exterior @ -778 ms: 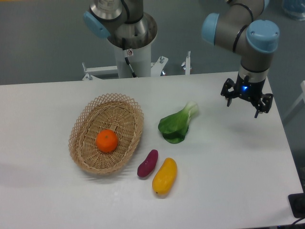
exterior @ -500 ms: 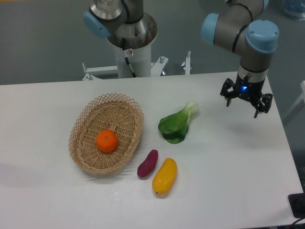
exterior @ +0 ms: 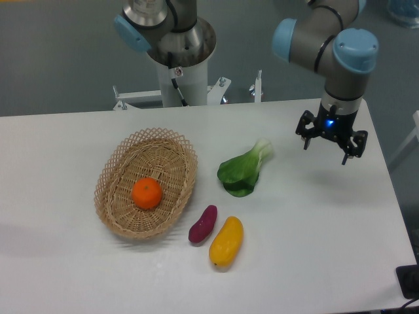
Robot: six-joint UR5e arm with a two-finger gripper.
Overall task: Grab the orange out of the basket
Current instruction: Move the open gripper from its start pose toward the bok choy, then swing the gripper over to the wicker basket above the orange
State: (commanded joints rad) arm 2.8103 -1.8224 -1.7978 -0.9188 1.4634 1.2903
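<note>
A round bright orange [exterior: 147,193] lies in the middle of an oval wicker basket [exterior: 115,171] on the left half of the white table. My gripper [exterior: 325,152] hangs above the table's far right, well away from the basket, with its fingers spread open and nothing between them.
A green leafy bok choy [exterior: 243,170] lies between the basket and the gripper. A purple sweet potato [exterior: 203,224] and a yellow-orange mango-like fruit [exterior: 226,241] lie just right of the basket's near end. The arm's base column [exterior: 177,59] stands behind the table.
The gripper has shifted slightly to the left, toward the middle of the table. The orange and the other objects have not moved.
</note>
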